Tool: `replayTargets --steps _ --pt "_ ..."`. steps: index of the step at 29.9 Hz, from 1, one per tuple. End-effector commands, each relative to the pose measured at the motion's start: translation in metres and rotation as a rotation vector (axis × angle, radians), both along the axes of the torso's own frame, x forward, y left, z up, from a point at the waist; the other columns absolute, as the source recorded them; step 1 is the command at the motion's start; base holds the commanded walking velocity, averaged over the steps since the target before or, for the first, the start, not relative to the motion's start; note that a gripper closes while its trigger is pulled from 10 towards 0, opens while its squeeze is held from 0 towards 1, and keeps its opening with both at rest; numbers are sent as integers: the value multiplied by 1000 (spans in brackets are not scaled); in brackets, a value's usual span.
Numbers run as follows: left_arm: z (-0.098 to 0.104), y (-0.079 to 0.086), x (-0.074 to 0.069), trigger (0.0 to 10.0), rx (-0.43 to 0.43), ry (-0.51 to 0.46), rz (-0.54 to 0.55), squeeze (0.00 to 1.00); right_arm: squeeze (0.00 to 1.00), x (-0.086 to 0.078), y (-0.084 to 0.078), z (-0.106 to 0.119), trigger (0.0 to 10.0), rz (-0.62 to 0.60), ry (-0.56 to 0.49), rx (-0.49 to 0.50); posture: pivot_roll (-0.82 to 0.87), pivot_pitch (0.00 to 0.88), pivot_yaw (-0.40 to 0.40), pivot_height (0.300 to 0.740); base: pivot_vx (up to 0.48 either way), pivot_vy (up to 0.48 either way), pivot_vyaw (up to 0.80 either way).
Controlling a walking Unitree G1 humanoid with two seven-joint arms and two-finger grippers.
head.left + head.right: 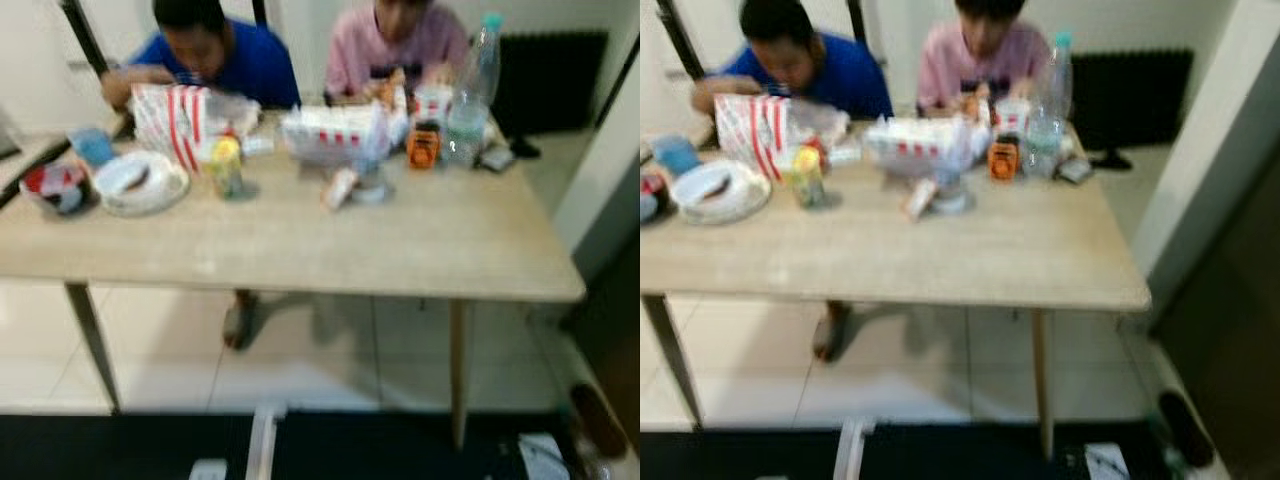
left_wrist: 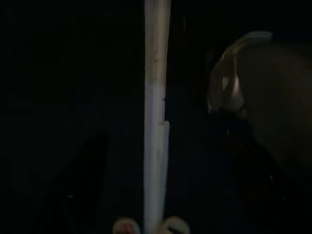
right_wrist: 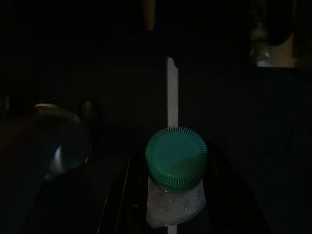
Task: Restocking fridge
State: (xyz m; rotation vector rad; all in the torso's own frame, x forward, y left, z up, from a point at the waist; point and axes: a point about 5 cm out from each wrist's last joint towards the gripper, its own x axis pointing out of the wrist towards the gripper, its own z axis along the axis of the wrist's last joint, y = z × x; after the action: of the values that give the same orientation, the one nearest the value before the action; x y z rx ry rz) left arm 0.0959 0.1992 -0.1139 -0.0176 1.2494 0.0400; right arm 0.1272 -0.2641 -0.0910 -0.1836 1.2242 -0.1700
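In the right wrist view a clear plastic bottle with a green ribbed cap stands between my right gripper's two dark fingers, which are closed against its sides. A white sheet on the dark mat shows at the bottom right of the eye views. On the wooden table ahead stand a tall clear water bottle, a small yellow and green cup and a small orange container. The left wrist view is very dark; a pale vertical strip can be made out.
Two people sit at the table's far side, one in blue, one in pink, eating from red-striped boxes. White bowls sit at the left. A dark mat lies on the tiled floor, and a wall corner stands to the right.
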Motion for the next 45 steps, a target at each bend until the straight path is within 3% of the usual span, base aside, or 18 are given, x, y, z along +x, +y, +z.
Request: replayTargets --steps 1,11,22,45 --pt "-2 -14 -1 10000 -48 12 -20 0 0 -8 0 -2 10000 -6 24 4 -6 0 -6 740 -281 0 -731" --pt "-1 1 -6 10000 -15 10 -22 0 0 -4 -3 0 10000 -10 13 -4 -8 0 -8 740 -83 0 -270" --pt "-2 0 -11 10000 -34 32 -29 0 0 -2 -3 0 10000 -4 12 -4 -9 0 -7 740 0 0 0" --pt "-3 -6 -14 10000 -55 43 -34 0 0 4 -2 2 10000 21 1 7 -15 0 -8 740 0 -442 0"
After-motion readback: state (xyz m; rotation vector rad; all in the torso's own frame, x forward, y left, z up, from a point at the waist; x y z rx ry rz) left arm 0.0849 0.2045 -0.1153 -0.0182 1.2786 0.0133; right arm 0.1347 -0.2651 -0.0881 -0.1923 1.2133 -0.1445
